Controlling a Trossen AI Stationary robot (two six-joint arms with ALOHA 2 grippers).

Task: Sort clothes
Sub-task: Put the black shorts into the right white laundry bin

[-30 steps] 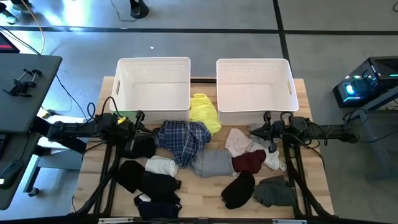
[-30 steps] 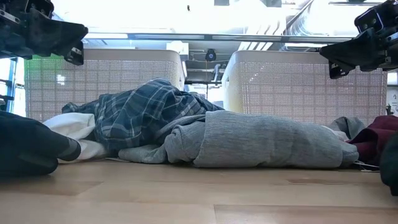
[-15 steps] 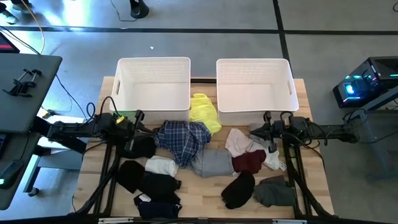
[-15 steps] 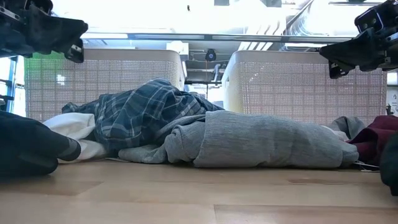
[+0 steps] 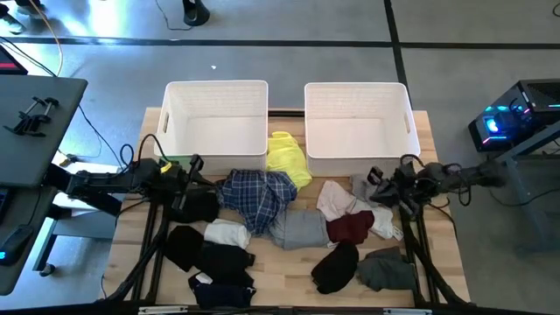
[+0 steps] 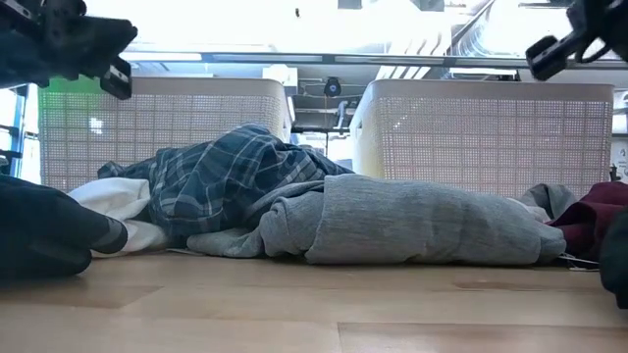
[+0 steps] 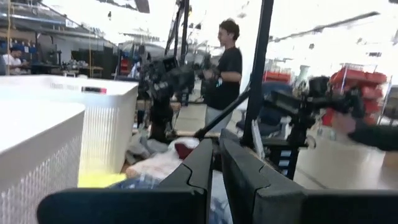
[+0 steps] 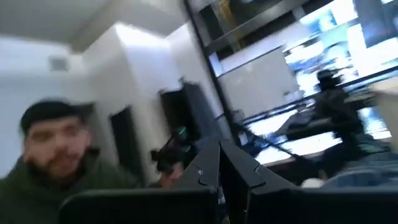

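Observation:
The clothes lie in a loose heap on the wooden table: yellow (image 5: 287,159), blue plaid (image 5: 258,194), grey (image 5: 302,227), white (image 5: 227,233), pink (image 5: 336,199), maroon (image 5: 351,227) and several black ones (image 5: 336,267). The plaid (image 6: 231,176) lies partly over the grey one (image 6: 412,221). My left gripper (image 5: 194,166) hangs shut and empty above the heap's left side, over a black garment (image 5: 196,208). My right gripper (image 5: 374,178) hangs shut and empty above the heap's right side, in front of the right bin, and points upward into the room.
Two white plastic bins, the left bin (image 5: 216,122) and the right bin (image 5: 357,122), stand side by side at the table's far edge. The yellow garment lies between them. A dark grey garment (image 5: 387,269) lies near the front right. People show in the room beyond the table.
My right gripper has risen, drawn back a little toward the table's right edge and tipped upward. It stays shut and empty. The clothes have not moved.

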